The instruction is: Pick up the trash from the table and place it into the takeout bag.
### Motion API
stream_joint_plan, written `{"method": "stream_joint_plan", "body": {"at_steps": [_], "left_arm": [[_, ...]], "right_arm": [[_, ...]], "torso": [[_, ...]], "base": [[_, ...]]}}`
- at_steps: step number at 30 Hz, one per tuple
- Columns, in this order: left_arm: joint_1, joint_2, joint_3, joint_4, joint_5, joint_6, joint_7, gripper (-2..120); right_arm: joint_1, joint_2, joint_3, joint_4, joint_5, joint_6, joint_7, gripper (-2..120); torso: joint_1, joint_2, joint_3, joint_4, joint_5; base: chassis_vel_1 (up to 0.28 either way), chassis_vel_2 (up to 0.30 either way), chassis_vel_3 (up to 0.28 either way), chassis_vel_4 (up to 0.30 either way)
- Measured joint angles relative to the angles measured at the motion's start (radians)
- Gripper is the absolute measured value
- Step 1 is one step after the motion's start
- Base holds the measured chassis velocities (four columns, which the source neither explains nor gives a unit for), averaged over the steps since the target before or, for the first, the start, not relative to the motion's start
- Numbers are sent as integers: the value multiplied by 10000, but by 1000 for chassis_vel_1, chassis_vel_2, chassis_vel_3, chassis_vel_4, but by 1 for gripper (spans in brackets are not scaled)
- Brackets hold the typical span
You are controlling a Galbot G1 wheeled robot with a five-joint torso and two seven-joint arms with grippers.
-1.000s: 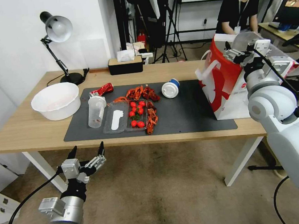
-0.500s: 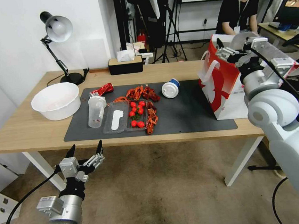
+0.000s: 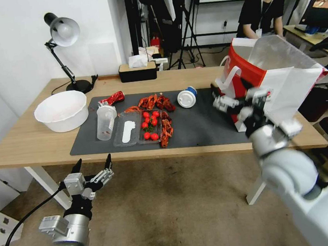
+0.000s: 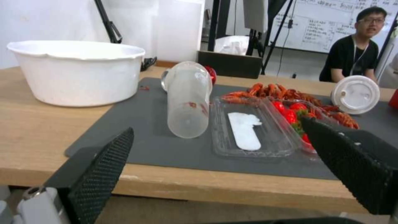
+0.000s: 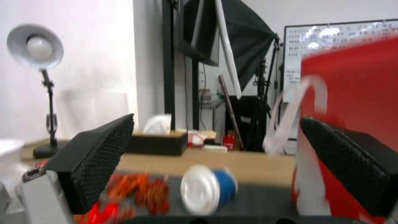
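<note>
Right gripper (image 3: 233, 107) is moving well above the right part of the dark grey mat (image 3: 206, 129), fingers spread, nothing held, just in front of the takeout bag (image 3: 282, 80). The bag stands upright at the table's right end, mouth open, one red side panel facing the gripper, its white handle (image 3: 231, 77) right by the fingers. White-and-blue cup (image 3: 187, 97) lies on its side on the mat, near this gripper toward the table's middle, lid facing the robot; in the right wrist view it lies between the two finger pads, farther off (image 5: 209, 188).

Left gripper (image 3: 93, 169) hangs in front of the table's (image 3: 28, 146) front edge, fingers spread, empty. Straight ahead of it on the mat: clear lidded plastic cup (image 3: 105, 122) lying on its side, touching a clear plastic tray (image 3: 128, 133) with a white piece inside. Beside the tray, cherry tomatoes (image 3: 150, 125) and red crayfish shells (image 3: 158, 102). Crushed red can (image 3: 113, 98) just behind the clear cup. White round bowl (image 3: 61, 111) on bare wood left of the mat, well apart from both grippers. Desk lamp (image 3: 63, 40) and tissue box (image 3: 137, 69) at the far edge.
</note>
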Motion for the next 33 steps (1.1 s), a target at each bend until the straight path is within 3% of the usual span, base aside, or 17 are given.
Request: {"method": "stream_joint_plan", "body": {"at_steps": [2,4,20,27,33], "left_arm": [[2,0,1,15,-3,-17,11,100],[-5,32,11,90,-40,-62,54,100],[-291,237,37,471,-239,-155,122,100],[-424,371,64,636,-220,-261,185,100],[-524,432,26,667,-303,-261,179,100]], "right_arm": [[-187,111,-10,-43,-143,166,-34,100],[-979,602,-33,-284,-822,935,-106,100],[-2277,1576,-191,-1052,-1715,2007,-75,100],[-1387,1754,-606,-1101,-1909,1542,-23,100],[581,1879,-1315,-1891,-1876,715,143,100]], "torso": [[0,0,0,-1,1],[0,0,0,1,-1],[2,1,1,1,0],[3,0,2,0,0],[3,0,3,1,1]], "base": [[0,0,0,0],[0,0,0,0],[0,0,0,0],[0,0,0,0],[0,0,0,0]]}}
